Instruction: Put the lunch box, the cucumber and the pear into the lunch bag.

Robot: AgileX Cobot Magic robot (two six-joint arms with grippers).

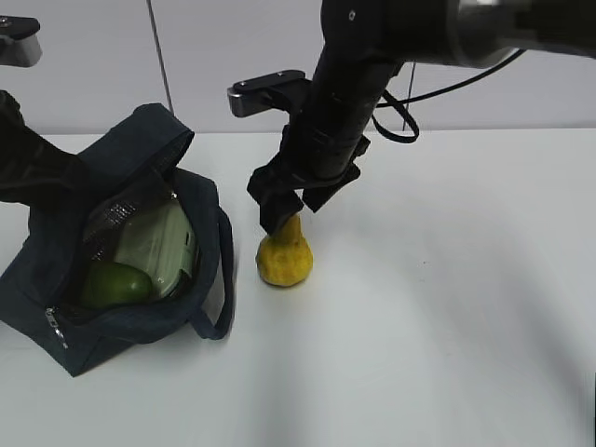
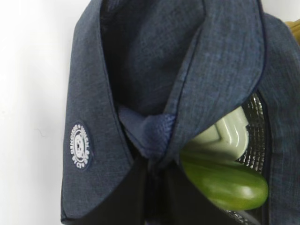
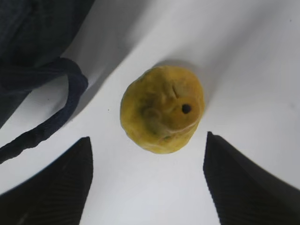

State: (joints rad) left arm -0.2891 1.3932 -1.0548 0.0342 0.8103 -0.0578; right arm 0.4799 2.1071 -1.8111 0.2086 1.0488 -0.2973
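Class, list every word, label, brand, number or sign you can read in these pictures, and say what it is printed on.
Round white emblem on the lunch bag's navy fabric: lettering too small and blurred to read.
No other text, number or sign shows in any view.

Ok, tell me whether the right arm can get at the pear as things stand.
Probably yes. The right pincer hangs open just above the pear, which stands upright on bare table, apart from the lunch bag; nothing lies between them.
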